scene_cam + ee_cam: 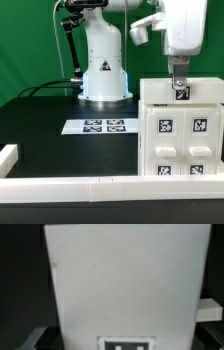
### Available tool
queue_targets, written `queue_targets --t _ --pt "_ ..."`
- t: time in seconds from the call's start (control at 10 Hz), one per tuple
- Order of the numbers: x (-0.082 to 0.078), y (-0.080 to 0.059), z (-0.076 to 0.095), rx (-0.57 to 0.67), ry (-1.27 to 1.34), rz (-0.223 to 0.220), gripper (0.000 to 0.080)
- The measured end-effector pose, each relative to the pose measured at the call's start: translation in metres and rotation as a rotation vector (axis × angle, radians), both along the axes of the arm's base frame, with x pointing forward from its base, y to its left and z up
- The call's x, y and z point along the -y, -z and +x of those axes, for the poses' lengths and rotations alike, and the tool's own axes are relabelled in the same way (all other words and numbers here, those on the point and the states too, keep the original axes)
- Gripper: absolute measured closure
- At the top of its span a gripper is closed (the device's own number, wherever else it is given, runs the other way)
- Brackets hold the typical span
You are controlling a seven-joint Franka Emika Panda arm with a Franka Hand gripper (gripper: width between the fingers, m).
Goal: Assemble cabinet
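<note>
Cabinet [180, 125] standing upright on the black table [40, 125] at the exterior view's right, tagged faces toward the camera: two tags on the upper front, two small blocks [185, 155] below, more tags at the bottom. Looks like mostly built, body and front pieces together; exactly what's left not clear from here. No loose parts visible on the bare table. Marker board [103, 126] flat in front of the arm base, reaching up to the cabinet's left edge in view. White rail [60, 185] along the near edge.

Gripper [179, 82] down at the cabinet's top edge, fingers at a tagged top piece [182, 94]. Wrist view filled by a white panel [125, 280], tag at one end. Fingers clamped on the top piece or just touching, cannot tell.
</note>
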State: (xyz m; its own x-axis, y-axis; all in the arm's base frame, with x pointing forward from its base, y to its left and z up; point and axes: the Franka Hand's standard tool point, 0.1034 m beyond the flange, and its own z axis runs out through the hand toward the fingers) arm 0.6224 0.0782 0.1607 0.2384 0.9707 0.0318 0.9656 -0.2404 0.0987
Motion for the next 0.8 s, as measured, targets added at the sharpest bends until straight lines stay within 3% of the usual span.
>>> queue_targets --t 0.8 --pt "-0.0029 0.0017 -0.0081 0.02 0.861 0.11 0.0243"
